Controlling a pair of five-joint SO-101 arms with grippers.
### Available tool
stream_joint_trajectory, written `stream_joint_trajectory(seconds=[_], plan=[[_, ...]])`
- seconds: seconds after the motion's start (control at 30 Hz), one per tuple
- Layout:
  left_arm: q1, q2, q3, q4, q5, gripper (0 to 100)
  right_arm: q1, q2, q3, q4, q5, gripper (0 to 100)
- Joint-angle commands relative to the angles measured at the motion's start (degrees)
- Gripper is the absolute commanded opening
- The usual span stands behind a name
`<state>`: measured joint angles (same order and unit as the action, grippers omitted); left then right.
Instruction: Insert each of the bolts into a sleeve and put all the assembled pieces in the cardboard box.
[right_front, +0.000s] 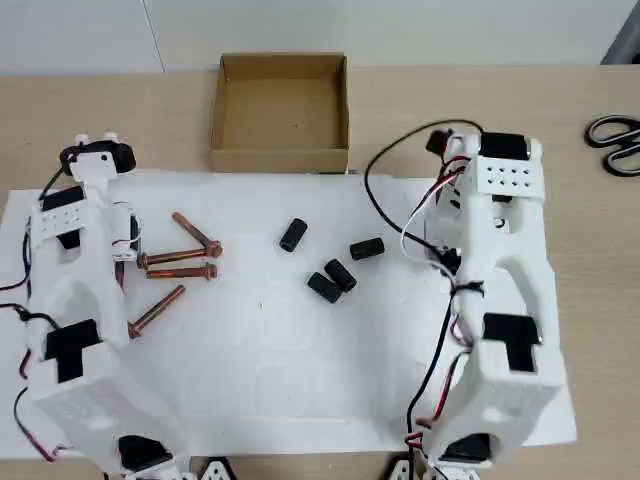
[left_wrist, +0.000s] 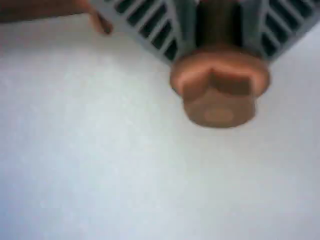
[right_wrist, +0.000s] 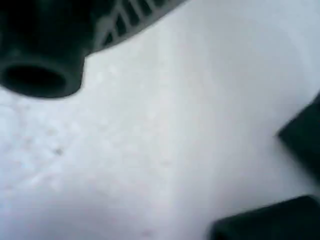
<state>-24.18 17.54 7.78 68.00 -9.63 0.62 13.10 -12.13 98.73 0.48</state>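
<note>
A copper bolt (left_wrist: 219, 92) sits head-on in the left wrist view, with my left gripper (left_wrist: 220, 40) shut on its shank just above the white sheet. In the high view that gripper (right_front: 128, 248) is at the left, beside several loose bolts (right_front: 178, 258). My right gripper (right_wrist: 50, 25) is shut on a black sleeve (right_wrist: 40, 67) whose open end shows; in the high view it (right_front: 447, 262) hangs at the right of the sheet. Several loose sleeves (right_front: 331, 281) lie mid-sheet. The cardboard box (right_front: 228, 158) stands empty at the back.
The white foam sheet (right_front: 260, 380) covers the table's middle. Scissors (right_front: 615, 145) lie at the far right. Two more sleeves (right_wrist: 300, 140) lie near the right gripper. Another bolt (left_wrist: 97, 20) lies beyond the held one. Black and red cables (right_front: 385, 200) run along the right arm.
</note>
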Motion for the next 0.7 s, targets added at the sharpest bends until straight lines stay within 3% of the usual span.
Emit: stream_joint_trajectory(seconds=[0.0, 0.17, 0.33, 0.57, 0.67], plan=[[0.09, -0.79, -5.76, 5.71, 0.18, 1, -3.47, -8.84, -0.44, 1.01, 0.0, 0.4], [1.23, -0.79, -15.43, 16.62, 0.35, 1, -5.76, -15.08, -0.26, 1.01, 0.0, 0.4], [3.69, -0.79, -32.13, 28.84, 6.07, 1, -5.76, -18.07, -0.26, 0.84, -0.09, 0.4], [8.18, -0.79, -53.49, 30.07, 6.68, 1, -6.2, -23.43, -0.53, -4.62, -0.44, 0.3], [10.46, -0.79, -59.3, 30.33, 10.9, 1, -9.54, -27.03, -0.26, -5.93, -0.53, 0.3]])
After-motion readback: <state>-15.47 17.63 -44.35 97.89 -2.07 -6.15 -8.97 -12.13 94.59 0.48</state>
